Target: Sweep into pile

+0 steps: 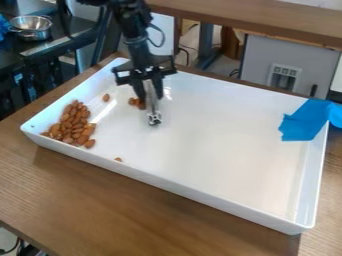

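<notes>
Gathering of strays appears to be in hand. The pincer is clamped on a slim metallic tool at 11 o'clock in the white tray. Main almond pile: 9 o'clock. Small almond cluster: 10 o'clock, just beside the tool. Next, sweep this cluster toward 9 o'clock; then collect the lone almond at 8 o'clock.

A wood-grained table fronts a room where a wooden counter spans 12 to 2 o'clock, a grey panel beneath it. Between 10 and 11 o'clock, a metal bowl sits on a dark worktop; black cables hang at 12.
</notes>
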Controlling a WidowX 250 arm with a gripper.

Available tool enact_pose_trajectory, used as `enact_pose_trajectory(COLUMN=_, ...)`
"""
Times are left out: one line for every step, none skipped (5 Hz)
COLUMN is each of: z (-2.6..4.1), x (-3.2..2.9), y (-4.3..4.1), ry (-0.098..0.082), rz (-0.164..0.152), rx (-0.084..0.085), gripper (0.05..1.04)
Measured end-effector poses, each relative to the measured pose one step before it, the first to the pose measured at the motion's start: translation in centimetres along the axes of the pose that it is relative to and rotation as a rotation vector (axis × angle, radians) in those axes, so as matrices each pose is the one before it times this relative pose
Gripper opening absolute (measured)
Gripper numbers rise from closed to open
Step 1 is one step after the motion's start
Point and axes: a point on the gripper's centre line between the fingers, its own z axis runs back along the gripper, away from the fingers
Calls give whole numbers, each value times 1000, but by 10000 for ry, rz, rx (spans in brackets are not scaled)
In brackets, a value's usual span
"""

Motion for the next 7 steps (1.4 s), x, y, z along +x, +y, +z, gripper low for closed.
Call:
enact_pose_trajectory(z=-456, x=624, y=887, ry=-456, rz=2251, rx=-277, gripper=370)
enact_pose_trajectory(z=-148, x=400, y=-451, ry=-315, rz=1739, rx=-349, gripper=370)
enact_pose_trajectory(z=113, x=62, y=-408, ry=-10, rz=983, rx=-163, gripper=370)
enact_pose_trajectory(z=-184, x=-600, y=659, ry=135, rz=319, rx=8, gripper=370)
enact_pose_trajectory(z=647, x=-876, y=1758, ry=386, rz=188, rx=86, gripper=370)
enact_pose_trajectory(z=830, x=-731, y=1590, ry=70, rz=-282, rx=-35, gripper=370)
enact_pose_trajectory(z=802, x=-685, y=1423, ry=30, rz=-83, rx=-99, gripper=370)
